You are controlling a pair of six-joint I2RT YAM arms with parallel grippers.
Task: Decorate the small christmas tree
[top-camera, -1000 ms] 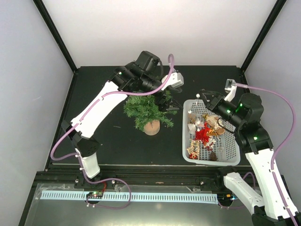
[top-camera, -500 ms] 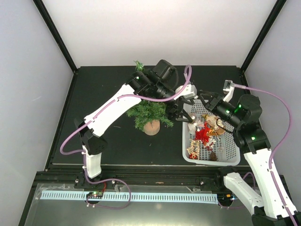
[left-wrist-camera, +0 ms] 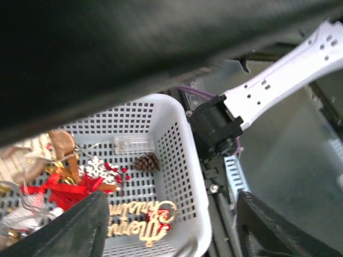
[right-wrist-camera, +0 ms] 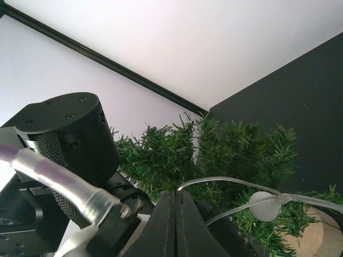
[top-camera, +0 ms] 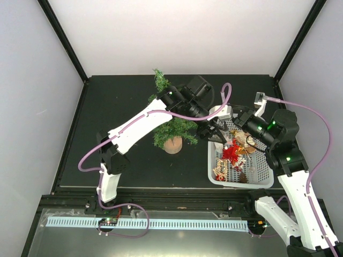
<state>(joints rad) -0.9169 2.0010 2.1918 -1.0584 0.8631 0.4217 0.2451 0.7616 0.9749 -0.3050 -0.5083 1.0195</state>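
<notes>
Branches of the small christmas tree (top-camera: pixel 177 128) spread at the middle of the black table (top-camera: pixel 107 134), with its wood base (top-camera: pixel 172 145) on the near side. The left arm reaches across the tree. The left gripper (top-camera: pixel 210 133) hangs with its claw spread over the far left corner of the white basket (top-camera: pixel 210 160), just right of the tree. In the basket lie a pine cone (left-wrist-camera: pixel 146 161) and a gold sign (left-wrist-camera: pixel 140 216). The right gripper (right-wrist-camera: pixel 176 194) is pressed together above the basket's far end. A clear wire (right-wrist-camera: pixel 225 181) with a bulb runs from its tips.
</notes>
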